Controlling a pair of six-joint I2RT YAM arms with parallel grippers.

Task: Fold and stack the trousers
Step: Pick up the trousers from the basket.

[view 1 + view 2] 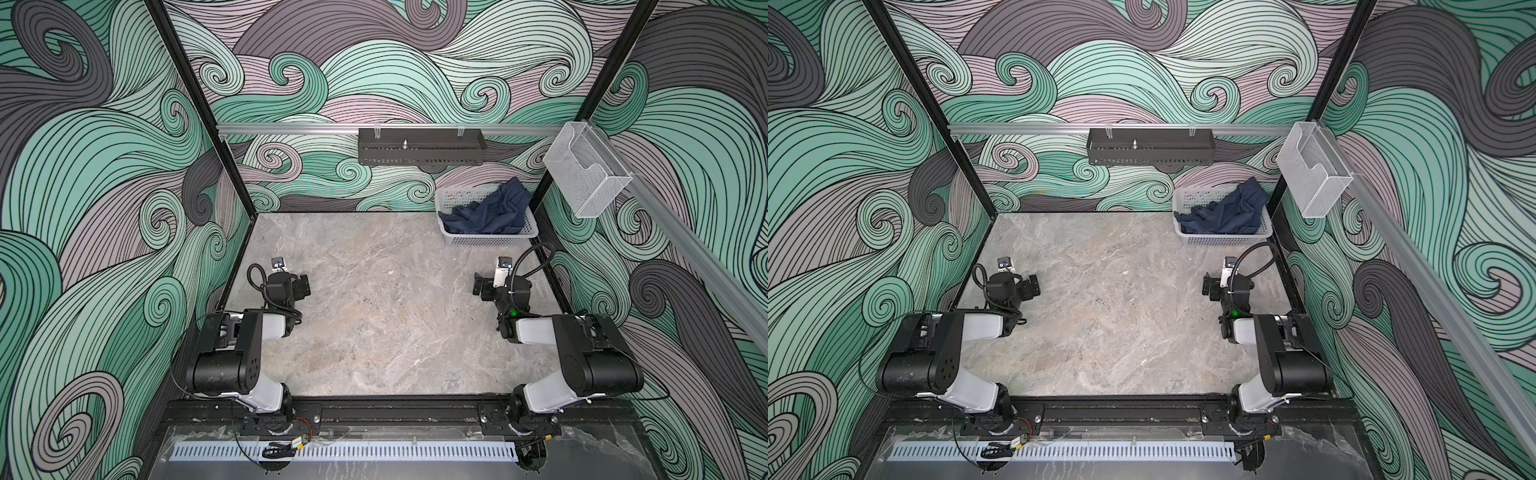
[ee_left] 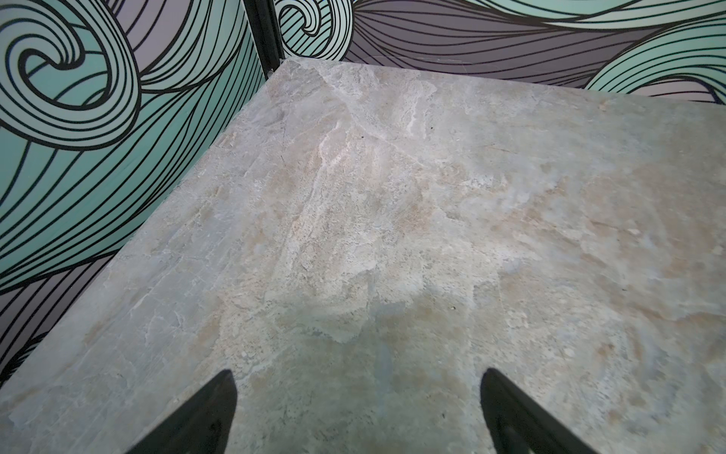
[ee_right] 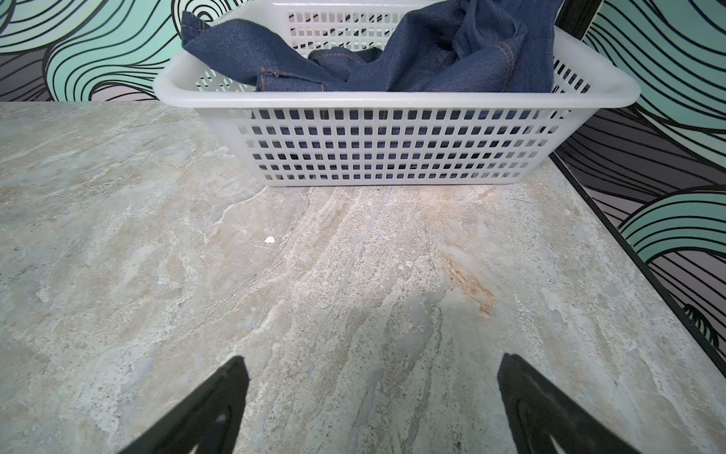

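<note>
The trousers point(image 1: 494, 208) point(image 1: 1229, 212) are dark blue denim with tan stitching, lying crumpled in a white slotted basket point(image 1: 490, 240) point(image 1: 1225, 239) at the table's far right corner. One fold hangs over the basket's left rim, and another rises above its back rim. In the right wrist view the trousers point(image 3: 432, 51) fill the basket point(image 3: 393, 145) straight ahead of my right gripper point(image 3: 373, 361), which is open and empty. In both top views my right gripper point(image 1: 478, 284) point(image 1: 1206, 284) hovers near the right wall. My left gripper point(image 1: 305, 284) point(image 1: 1034, 286) point(image 2: 355, 377) is open over bare table by the left wall.
The marble-patterned table point(image 1: 374, 311) is walled on three sides by wave-patterned panels with black corner posts. A black perforated tray point(image 1: 419, 151) hangs on the back rail, and a wire mesh holder point(image 1: 582, 174) on the right rail. A small white fleck point(image 3: 269, 239) lies before the basket.
</note>
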